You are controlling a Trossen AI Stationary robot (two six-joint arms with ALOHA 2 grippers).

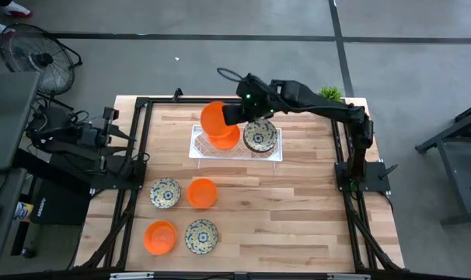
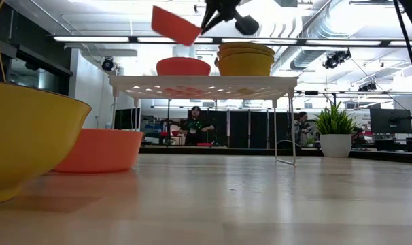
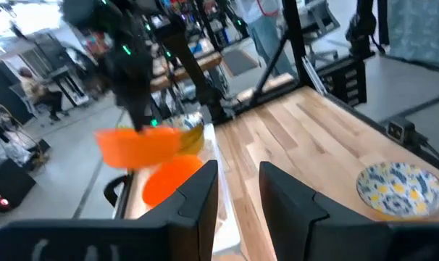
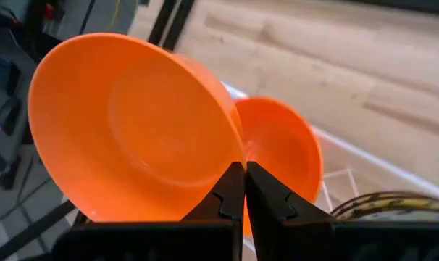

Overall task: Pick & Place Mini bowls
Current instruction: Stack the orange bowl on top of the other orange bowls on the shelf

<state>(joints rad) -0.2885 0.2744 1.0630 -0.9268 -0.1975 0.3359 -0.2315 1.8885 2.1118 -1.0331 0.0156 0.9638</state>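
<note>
Four mini bowls (image 1: 181, 214) sit on the table in front of the white tray (image 1: 198, 152). Above its left end, the right gripper (image 4: 244, 168) pinches an orange bowl's (image 4: 132, 130) rim; level it over the orange stack (image 1: 225, 141) before releasing.

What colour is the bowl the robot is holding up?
Plain orange bowl, pinched by the right gripper; best in the right wrist view.

Right hand (image 2: 207, 24) grips tilted orange bowl (image 2: 174, 25) above tray (image 2: 202, 83)

A white lattice tray (image 1: 197, 148) stands on the wooden table (image 1: 298, 202), a potted plant (image 1: 331, 92) at the far edge.
</note>
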